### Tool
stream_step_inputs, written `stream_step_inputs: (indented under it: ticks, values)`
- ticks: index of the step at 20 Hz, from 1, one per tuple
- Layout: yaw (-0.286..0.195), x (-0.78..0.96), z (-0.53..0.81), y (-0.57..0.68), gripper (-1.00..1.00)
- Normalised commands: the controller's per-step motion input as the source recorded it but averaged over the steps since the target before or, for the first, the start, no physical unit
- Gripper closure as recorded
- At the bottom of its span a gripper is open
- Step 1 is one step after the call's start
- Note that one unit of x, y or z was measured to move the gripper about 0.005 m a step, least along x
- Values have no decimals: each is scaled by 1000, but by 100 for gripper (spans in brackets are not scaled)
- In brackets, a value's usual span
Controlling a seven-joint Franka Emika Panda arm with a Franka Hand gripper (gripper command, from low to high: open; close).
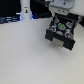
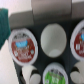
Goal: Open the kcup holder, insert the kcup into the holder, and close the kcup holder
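Wrist view puts us right over the kcup (image 2: 55,75), bright green, sitting low in the open kcup holder (image 2: 50,20) tray beside an empty slot (image 2: 53,39). We judge insertion is finished; next comes closing. Our gripper (image 1: 61,20) hovers above; whether it's spread, we cannot tell.

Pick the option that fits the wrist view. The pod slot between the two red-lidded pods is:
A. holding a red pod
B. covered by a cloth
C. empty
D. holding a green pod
C: the middle slot shows only a bare pale hollow, while red-lidded pods sit in the slots on either side of it, and a green kcup lies in the next row.
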Motion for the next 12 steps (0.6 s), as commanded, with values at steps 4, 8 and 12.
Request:
stream_step_inputs:
  ticks: [4, 8, 12]
  values:
    - [23, 677, -125, -71, -100]
    - [75, 284, -176, 44, -100]
    - [168, -41, -295, 168, -100]
